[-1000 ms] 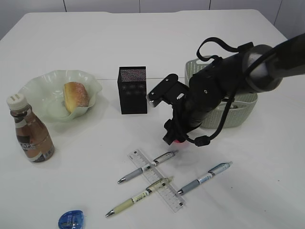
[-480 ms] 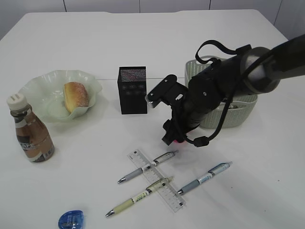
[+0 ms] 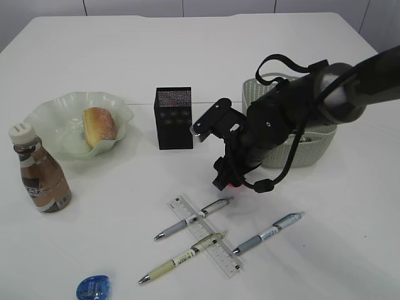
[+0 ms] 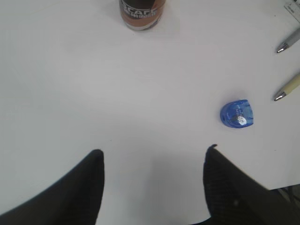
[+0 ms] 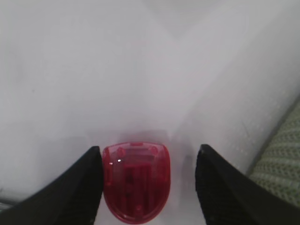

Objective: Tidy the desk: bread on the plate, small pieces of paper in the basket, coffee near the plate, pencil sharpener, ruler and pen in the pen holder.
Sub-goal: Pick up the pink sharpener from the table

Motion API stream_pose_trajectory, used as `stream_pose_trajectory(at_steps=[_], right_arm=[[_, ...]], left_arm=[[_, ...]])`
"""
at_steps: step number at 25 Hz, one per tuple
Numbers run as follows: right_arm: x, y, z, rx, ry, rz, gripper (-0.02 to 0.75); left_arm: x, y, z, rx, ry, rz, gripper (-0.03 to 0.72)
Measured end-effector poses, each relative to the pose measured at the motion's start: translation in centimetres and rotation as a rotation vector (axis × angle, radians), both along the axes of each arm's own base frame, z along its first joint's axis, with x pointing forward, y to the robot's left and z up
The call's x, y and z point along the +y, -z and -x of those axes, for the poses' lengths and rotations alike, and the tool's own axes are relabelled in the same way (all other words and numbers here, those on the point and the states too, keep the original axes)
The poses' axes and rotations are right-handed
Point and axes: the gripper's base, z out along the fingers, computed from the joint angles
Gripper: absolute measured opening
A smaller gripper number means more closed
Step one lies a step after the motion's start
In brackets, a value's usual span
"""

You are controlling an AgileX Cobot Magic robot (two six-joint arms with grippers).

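My right gripper (image 3: 227, 182) (image 5: 150, 149) is low over the desk (image 3: 112, 206) and open, straddling a red pencil sharpener (image 5: 136, 180) (image 3: 234, 185); its left finger is against the sharpener, its right finger apart. The bread (image 3: 100, 125) lies on the plate (image 3: 50, 112), with the coffee (image 3: 40, 175) (image 4: 142, 11) beside it. The pen holder (image 3: 174, 117) stands left of the gripper, the basket (image 3: 306, 153) (image 5: 279, 173) behind the arm. The ruler (image 3: 206, 237) lies under two pens (image 3: 194, 219) (image 3: 184, 257). My left gripper (image 4: 154, 154) hangs open near a blue sharpener (image 4: 237, 115) (image 3: 94, 289). The small pieces of paper are out of view.
A third pen (image 3: 269, 233) lies to the right of the ruler. Two pen tips (image 4: 287, 45) (image 4: 286, 91) show at the right edge of the left wrist view. The right arm's dark body and cable loop cover much of the basket.
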Motion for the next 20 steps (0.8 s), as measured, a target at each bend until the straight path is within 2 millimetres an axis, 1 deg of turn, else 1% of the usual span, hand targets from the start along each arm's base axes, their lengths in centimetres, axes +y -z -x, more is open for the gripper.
stream_pose_trajectory(at_steps=[20], right_arm=[[-0.1,0.09,0.01,0.004,-0.009,0.02,0.458]], left_arm=[[0.29,0.02,-0.02,-0.003,0.002,-0.036,0.486]])
